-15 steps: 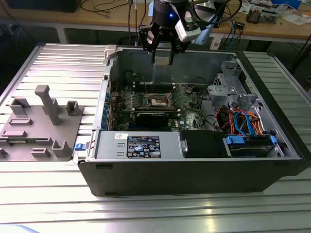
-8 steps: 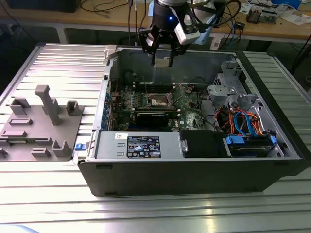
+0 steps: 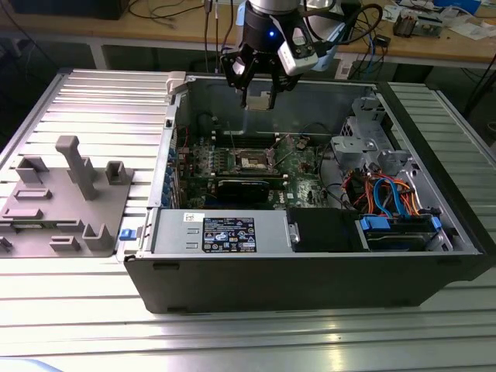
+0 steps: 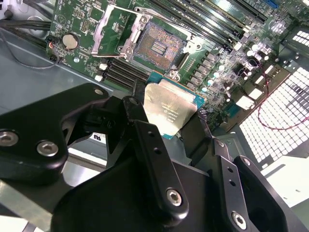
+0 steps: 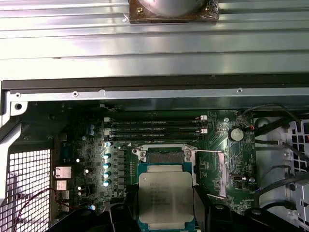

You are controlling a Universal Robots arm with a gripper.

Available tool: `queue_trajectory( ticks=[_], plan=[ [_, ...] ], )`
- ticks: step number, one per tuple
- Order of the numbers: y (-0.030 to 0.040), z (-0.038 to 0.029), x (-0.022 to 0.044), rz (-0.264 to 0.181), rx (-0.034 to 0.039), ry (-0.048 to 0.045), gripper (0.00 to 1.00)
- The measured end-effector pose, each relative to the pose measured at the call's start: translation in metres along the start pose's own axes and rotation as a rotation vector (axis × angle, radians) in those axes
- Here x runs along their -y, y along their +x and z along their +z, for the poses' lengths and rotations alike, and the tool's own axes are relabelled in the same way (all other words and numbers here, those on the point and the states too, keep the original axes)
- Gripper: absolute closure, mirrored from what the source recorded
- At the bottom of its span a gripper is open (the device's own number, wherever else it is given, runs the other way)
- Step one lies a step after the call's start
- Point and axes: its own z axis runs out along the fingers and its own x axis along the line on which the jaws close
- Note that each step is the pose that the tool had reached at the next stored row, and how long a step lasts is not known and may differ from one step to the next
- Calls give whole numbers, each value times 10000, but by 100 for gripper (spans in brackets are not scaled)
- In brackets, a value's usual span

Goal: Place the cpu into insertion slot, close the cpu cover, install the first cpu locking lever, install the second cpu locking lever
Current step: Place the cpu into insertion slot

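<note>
Grips silver-topped square cpu (image 4: 171, 111) in black gripper (image 3: 260, 98), bare silver-rimmed insertion slot (image 4: 157, 46) below; silvery frame cpu cover (image 4: 103, 28) open, nothing seated.

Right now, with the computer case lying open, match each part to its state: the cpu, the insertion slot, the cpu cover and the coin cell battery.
Parts
1. cpu
2. insertion slot
3. cpu cover
4. coin cell battery

States
A. swung open, tilted up to one side
B. held in the claw above the board
C. round and silvery, sitting on the green circuit board
D. empty, dark centre exposed

Pairs: 1-B, 2-D, 3-A, 4-C
</note>
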Motion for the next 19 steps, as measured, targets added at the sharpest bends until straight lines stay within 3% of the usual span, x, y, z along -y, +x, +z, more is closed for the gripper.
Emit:
queue_trajectory(
  ticks=[10,19],
  plan=[
    [0,13,1,0,0,17,46],
    [-1,67,6,0,0,17,46]
  ],
)
